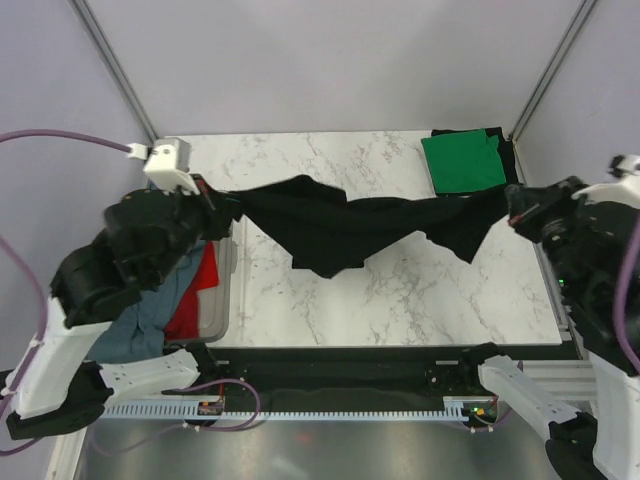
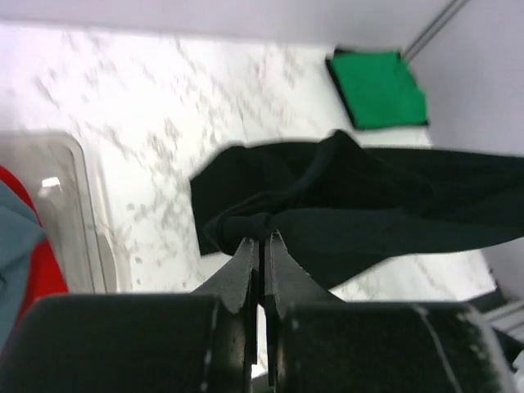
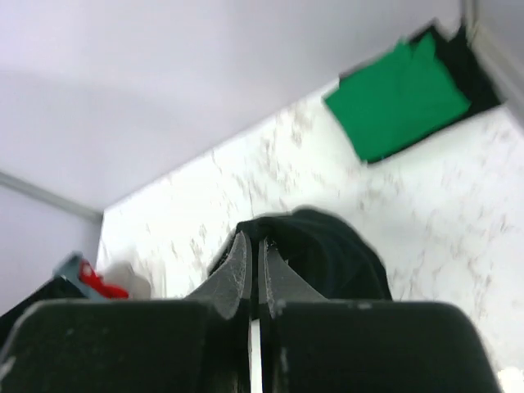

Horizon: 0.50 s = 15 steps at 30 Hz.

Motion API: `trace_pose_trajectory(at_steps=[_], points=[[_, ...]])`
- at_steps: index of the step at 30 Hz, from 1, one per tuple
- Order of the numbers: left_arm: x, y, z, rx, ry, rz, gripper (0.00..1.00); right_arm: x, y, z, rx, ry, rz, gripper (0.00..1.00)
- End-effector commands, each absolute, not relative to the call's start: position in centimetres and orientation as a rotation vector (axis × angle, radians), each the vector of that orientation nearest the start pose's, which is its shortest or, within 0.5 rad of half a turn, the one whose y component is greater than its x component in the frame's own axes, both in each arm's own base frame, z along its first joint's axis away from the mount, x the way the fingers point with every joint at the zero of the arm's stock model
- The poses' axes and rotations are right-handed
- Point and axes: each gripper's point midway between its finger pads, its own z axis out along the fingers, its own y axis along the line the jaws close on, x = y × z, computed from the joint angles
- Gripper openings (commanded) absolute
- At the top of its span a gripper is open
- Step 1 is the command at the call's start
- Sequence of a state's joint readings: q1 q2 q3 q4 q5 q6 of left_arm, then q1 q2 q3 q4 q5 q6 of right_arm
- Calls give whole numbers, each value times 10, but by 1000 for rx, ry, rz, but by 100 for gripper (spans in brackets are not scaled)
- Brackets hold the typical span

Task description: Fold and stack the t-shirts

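Spreading step. Black shirt (image 1: 335, 225) hangs stretched above tabletop (image 1: 400, 300); left claw (image 2: 260, 246) pinched shut on one end, right claw (image 3: 252, 246) on the other. Green shirt (image 1: 462, 162) lies folded, far right corner. Next, likely: lower it flat, evenly taut.

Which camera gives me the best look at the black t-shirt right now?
Top external: it shows the whole black t-shirt strung between the left gripper and the right gripper, middle sagging toward the table. Left wrist shows only the bunched end and part of the span; right wrist just a dark lump at its jaws.
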<state>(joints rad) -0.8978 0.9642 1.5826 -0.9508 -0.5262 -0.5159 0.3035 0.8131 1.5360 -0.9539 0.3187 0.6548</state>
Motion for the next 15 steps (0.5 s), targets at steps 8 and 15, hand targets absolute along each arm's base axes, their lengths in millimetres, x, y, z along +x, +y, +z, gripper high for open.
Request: trace_pose_trajectory(at_steps=[8, 15], points=[[190, -78, 532, -67, 1596, -410, 2, 144, -45, 549, 586, 1381, 151, 0], [168, -96, 579, 61, 1456, -612, 2, 102, -29, 595, 338, 1207, 279, 0]])
